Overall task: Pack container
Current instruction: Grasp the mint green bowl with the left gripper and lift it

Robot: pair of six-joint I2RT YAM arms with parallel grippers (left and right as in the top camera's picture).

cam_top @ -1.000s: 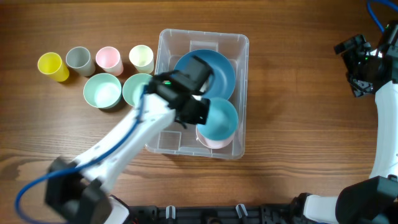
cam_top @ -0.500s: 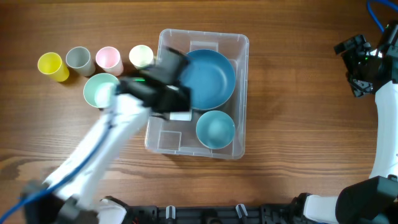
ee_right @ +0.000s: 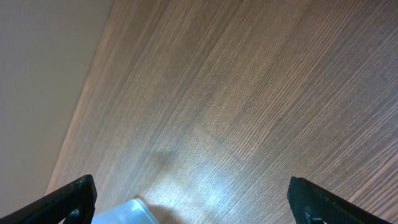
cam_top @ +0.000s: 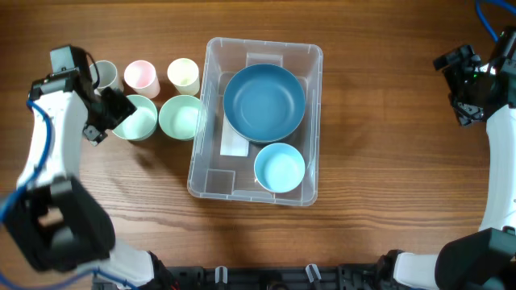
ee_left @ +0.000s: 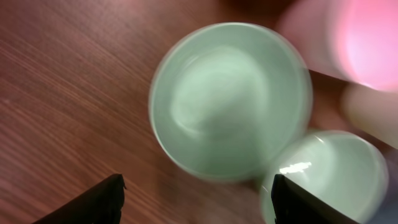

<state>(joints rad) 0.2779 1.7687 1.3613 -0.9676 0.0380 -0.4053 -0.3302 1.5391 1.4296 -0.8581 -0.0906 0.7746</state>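
Note:
The container (cam_top: pixel 316 121), a clear plastic bin, stands at the table's middle. Inside it lie a large blue bowl (cam_top: pixel 264 102) and a small light-blue bowl (cam_top: pixel 280 167). My left gripper (cam_top: pixel 111 114) hovers open at the left edge of a mint bowl (cam_top: pixel 139 121), well left of the bin. In the left wrist view that mint bowl (ee_left: pixel 230 99) sits just ahead of my open left gripper (ee_left: pixel 198 205), with nothing between the fingers. My right gripper (cam_top: pixel 472 84) is open at the far right, away from everything. In its wrist view the open right gripper (ee_right: pixel 199 205) frames bare wood and a corner of the container (ee_right: pixel 127 213).
A second mint bowl (cam_top: pixel 181 118) sits beside the first, against the bin's left wall. Behind them stand a grey cup (cam_top: pixel 105 74), a pink cup (cam_top: pixel 139 75) and a cream cup (cam_top: pixel 183 75). The left wrist view shows the second mint bowl (ee_left: pixel 329 174) and pink cup (ee_left: pixel 360 37).
My left gripper opened over the bin, leaving the small light-blue bowl inside, then swung left to the mint bowl. The right arm has not moved.

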